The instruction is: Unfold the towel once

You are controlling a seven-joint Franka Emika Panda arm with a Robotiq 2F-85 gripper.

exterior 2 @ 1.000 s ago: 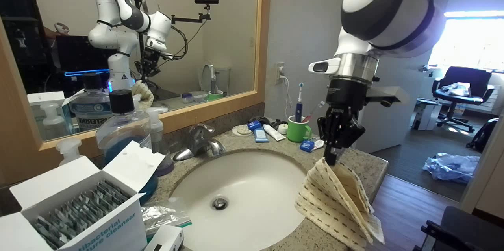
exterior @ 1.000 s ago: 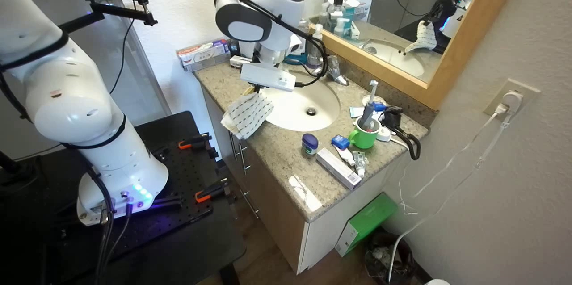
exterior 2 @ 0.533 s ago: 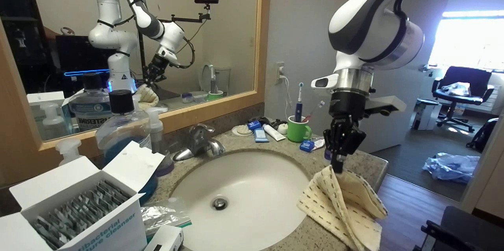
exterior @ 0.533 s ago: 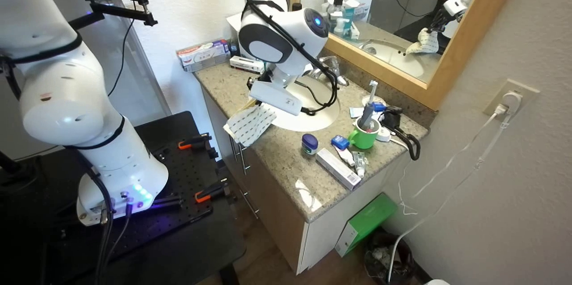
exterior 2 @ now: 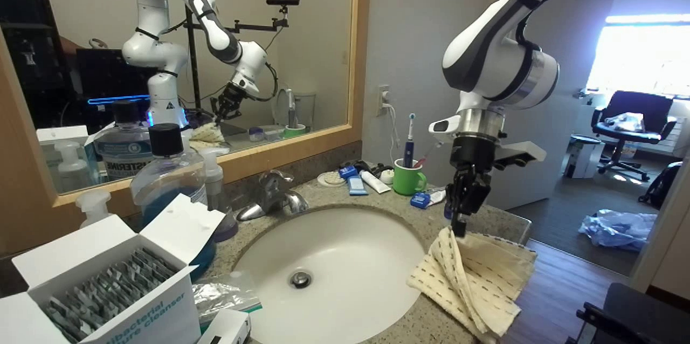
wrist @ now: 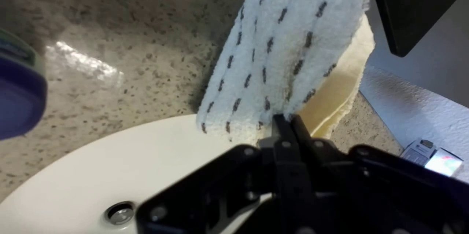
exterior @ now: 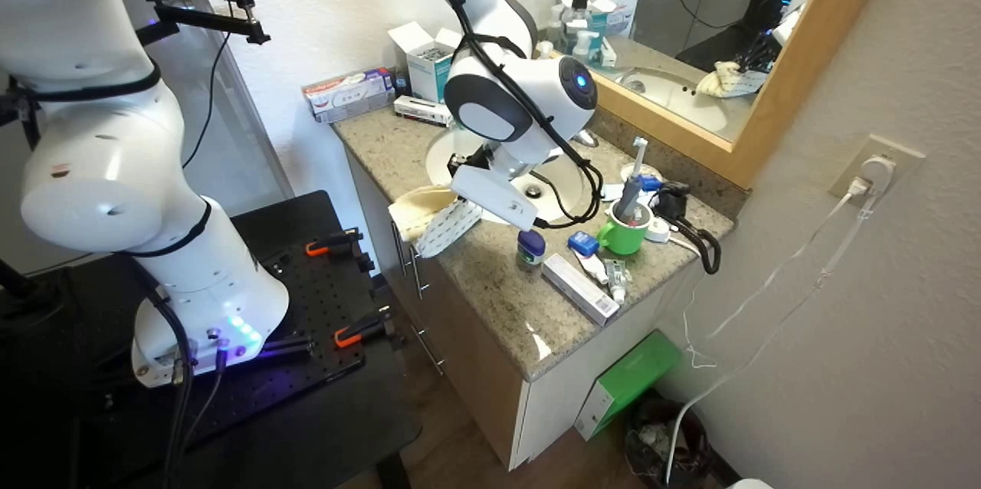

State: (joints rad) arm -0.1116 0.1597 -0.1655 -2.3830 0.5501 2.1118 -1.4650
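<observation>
The cream towel [exterior 2: 493,274], marked with rows of dark dashes, drapes over the counter beside the sink, reaching its front edge. My gripper [exterior 2: 458,229] points down at the towel's upper edge, where the cloth bunches into a raised fold. In the wrist view the fingertips of the gripper [wrist: 287,118] are together with a pinch of the towel [wrist: 278,50] between them. Past the fold, a layer spreads away, and its yellowish side shows behind the dashed one. In an exterior view the towel [exterior: 425,213] lies partly behind the wrist, and my fingertips are hidden there.
The white sink basin [exterior 2: 345,258] adjoins the towel. A purple-lidded jar [exterior: 531,246], a long carton [exterior: 580,290] and a green mug [exterior: 625,232] stand farther along the counter. A faucet [exterior 2: 274,193] and an opened box [exterior 2: 118,279] are at the back and far side.
My gripper has moved lower and along the counter, still holding the cloth. The towel, hanging narrower before, now rests lower, with one layer spread out wider away from the fold.
</observation>
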